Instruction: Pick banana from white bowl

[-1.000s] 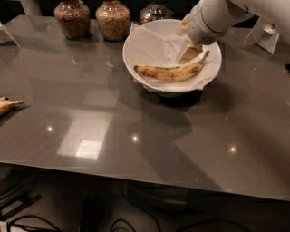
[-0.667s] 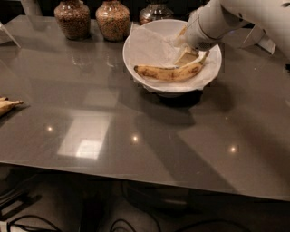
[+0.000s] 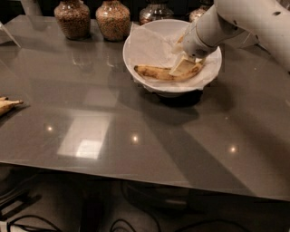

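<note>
The banana (image 3: 156, 72), yellow with brown speckles, lies across the white bowl (image 3: 136, 74), which is lined with crumpled white paper and stands at the back of the grey table (image 3: 136, 136). My gripper (image 3: 181, 69) reaches down into the bowl from the upper right on the white arm (image 3: 235, 20). It sits right over the banana's right part, at or touching it. The banana's right end is partly hidden behind the gripper.
Round glass jars of brown grains (image 3: 72, 18) (image 3: 113, 19) stand behind the bowl to the left, with more jars (image 3: 156, 11) behind it. Another banana end with a thin stem (image 3: 7, 105) pokes in at the table's left edge. Cables lie on the floor below the front edge.
My gripper has lowered and shifted slightly left inside the bowl, down onto the banana's right part. The banana and the bowl have not moved.
</note>
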Controlling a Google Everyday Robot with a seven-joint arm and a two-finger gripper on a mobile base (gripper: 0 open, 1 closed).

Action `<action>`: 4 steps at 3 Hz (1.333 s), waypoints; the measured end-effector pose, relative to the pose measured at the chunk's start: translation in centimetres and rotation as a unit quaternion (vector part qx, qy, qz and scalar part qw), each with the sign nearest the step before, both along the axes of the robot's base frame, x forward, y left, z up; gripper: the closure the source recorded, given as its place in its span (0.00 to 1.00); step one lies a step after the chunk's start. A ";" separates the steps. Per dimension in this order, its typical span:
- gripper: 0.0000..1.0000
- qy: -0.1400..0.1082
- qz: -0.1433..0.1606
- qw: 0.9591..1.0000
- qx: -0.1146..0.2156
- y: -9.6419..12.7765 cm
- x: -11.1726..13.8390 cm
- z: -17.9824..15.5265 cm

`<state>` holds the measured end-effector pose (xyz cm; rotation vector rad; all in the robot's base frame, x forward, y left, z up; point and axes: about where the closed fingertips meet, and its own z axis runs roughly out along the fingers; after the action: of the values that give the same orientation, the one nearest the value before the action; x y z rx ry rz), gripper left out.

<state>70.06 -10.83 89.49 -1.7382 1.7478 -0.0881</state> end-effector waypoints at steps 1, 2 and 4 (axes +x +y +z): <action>0.45 0.015 -0.003 1.000 0.006 -0.1 0.3 -1.1; 0.45 0.028 -0.005 1.000 0.007 -0.2 0.6 -2.1; 0.45 0.052 -0.012 0.999 0.006 -0.4 1.6 -4.2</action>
<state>71.65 -11.23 85.25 -1.7398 1.8406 0.0029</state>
